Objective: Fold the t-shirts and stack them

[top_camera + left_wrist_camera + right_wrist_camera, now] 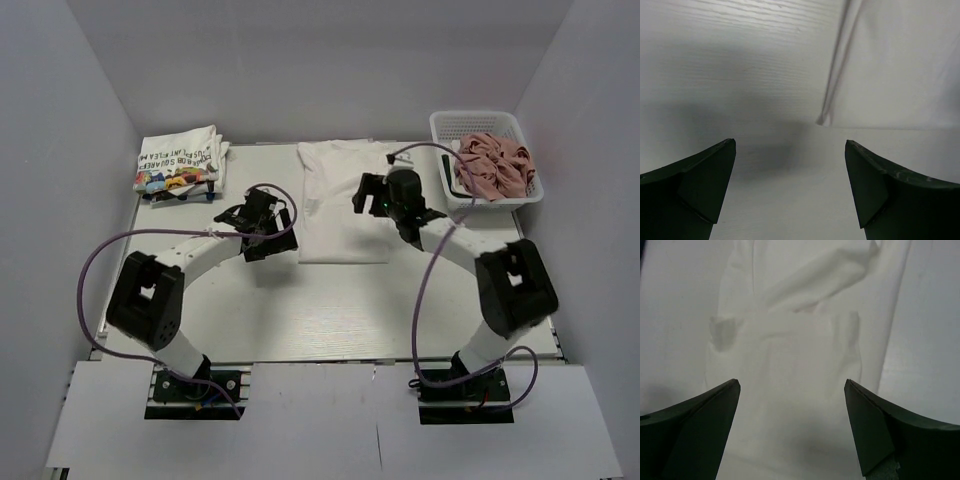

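Observation:
A white t-shirt (335, 205) lies flat on the table, folded into a long strip. My left gripper (262, 222) is open and empty just left of it; its wrist view shows the shirt's near corner (900, 65) ahead. My right gripper (378, 198) is open and empty above the shirt's right edge; its wrist view shows the white cloth (800, 370) between its fingers. A stack of folded tees (180, 165) with printed lettering sits at the back left. A dusty pink t-shirt (495, 165) lies crumpled in the basket.
A white mesh basket (478, 125) stands at the back right corner. White walls enclose the table on three sides. Purple cables loop off both arms.

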Robot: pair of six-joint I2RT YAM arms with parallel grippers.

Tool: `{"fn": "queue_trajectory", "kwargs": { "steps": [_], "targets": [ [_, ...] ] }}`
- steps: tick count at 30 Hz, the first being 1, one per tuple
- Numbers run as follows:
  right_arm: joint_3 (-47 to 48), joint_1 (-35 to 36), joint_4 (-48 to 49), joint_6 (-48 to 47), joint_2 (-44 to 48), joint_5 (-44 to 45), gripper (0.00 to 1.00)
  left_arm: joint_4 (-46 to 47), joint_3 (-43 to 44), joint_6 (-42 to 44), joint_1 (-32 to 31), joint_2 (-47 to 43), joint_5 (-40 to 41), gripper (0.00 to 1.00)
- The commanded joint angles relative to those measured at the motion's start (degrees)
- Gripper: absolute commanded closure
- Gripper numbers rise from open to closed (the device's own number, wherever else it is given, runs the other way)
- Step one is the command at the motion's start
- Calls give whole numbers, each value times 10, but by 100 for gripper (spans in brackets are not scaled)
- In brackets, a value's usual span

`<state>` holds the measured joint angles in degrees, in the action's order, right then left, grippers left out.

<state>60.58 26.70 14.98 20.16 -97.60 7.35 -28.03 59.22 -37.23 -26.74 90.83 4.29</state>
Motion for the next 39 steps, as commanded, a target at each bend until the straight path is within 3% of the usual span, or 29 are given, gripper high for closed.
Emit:
{"fn": "queue_trajectory", "kwargs": {
  "steps": [1,5,10,15,25,27,32,34,35,37,39],
  "targets": [
    [-92,-10,-47,87,77,12,10,51,12,24,-4,24,-89,0],
    [-149,-21,-110,115,124,-33,10,82,12,30,-9,58,-122,8],
    [-236,-33,-102,140,164,-68,10,87,12,35,-15,88,-128,27],
    [-251,-40,-115,140,160,-88,14,87,12,35,-20,99,-128,50],
    [-252,-47,-73,144,110,-120,19,97,33,33,-25,144,-115,60],
    [-252,-50,-64,145,98,-124,26,97,42,33,-25,149,-115,68],
    [-249,-49,-55,143,82,-133,61,91,51,44,-25,163,-115,100],
    [-247,-50,-55,145,76,-124,71,97,51,45,-25,163,-115,100],
    [-248,-50,-52,146,73,-119,86,97,51,45,-25,163,-120,100],
    [-262,-48,-36,150,80,-110,100,102,43,50,-25,151,-126,100],
    [-278,-49,-7,148,91,-111,100,109,36,50,-25,139,-133,100]
  ]
}}
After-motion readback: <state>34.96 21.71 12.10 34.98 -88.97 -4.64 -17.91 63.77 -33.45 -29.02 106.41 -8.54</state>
